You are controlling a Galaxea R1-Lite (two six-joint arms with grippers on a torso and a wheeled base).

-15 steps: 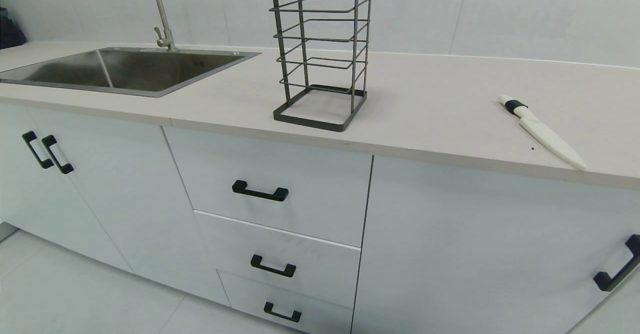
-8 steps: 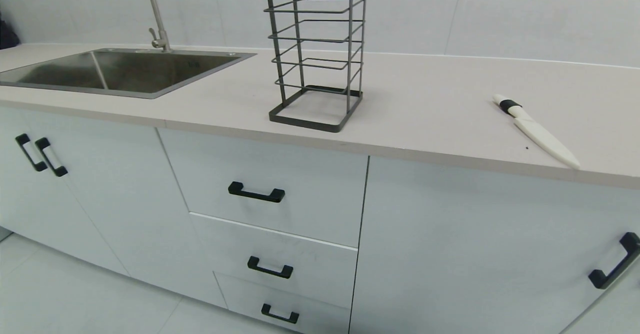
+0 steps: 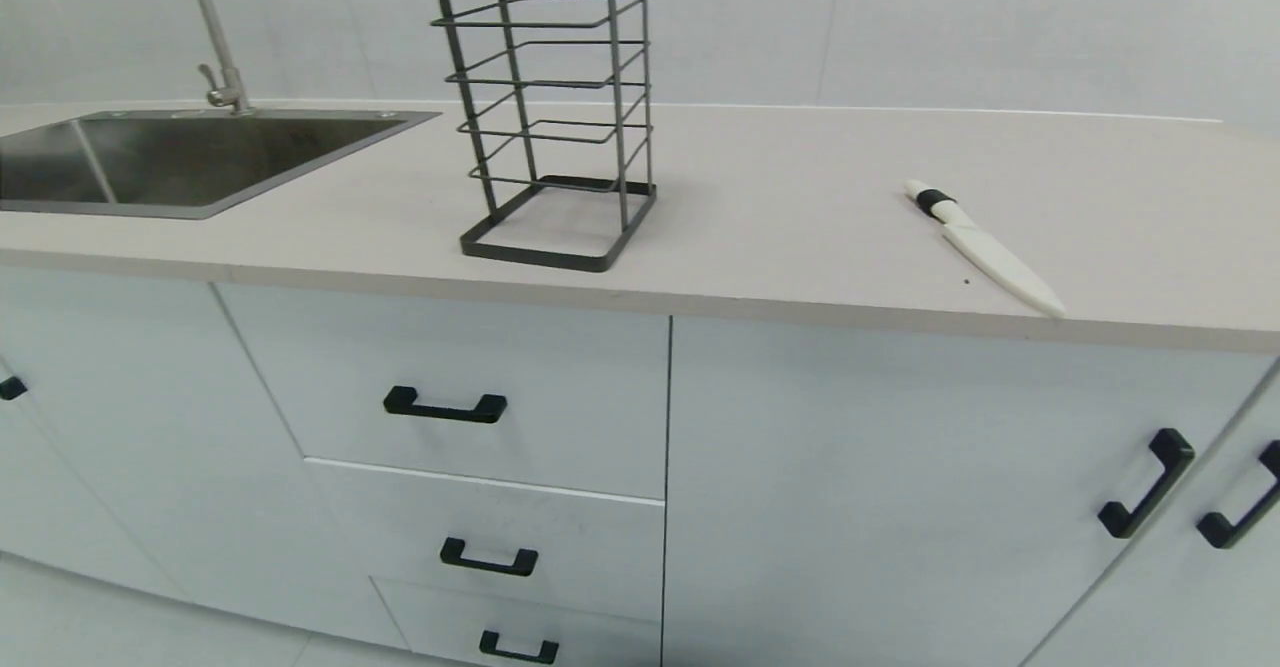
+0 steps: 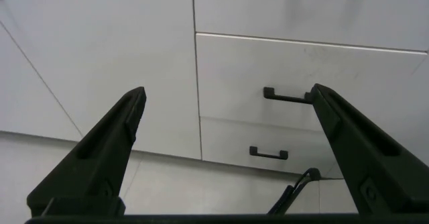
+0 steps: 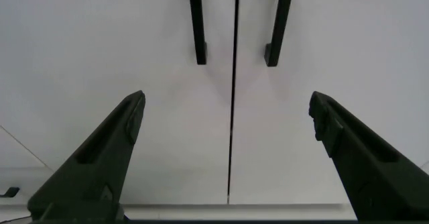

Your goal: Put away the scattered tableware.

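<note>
Your knife (image 3: 985, 247) lies flat on the countertop (image 3: 780, 217), near its front edge and well apart from the wire rack (image 3: 548, 107). Nothing is grasped yet, so this looks like the approach. The left gripper (image 4: 228, 93) and right gripper (image 5: 226, 100) hang low facing the cabinets, jaws spread and empty. Next you likely raise one arm to the handle.

A stainless-steel sink (image 3: 250, 142) with a curved metal faucet (image 3: 229, 97) sits in the pale grey desk (image 3: 800, 217), above white cabinet doors (image 3: 850, 467).
</note>
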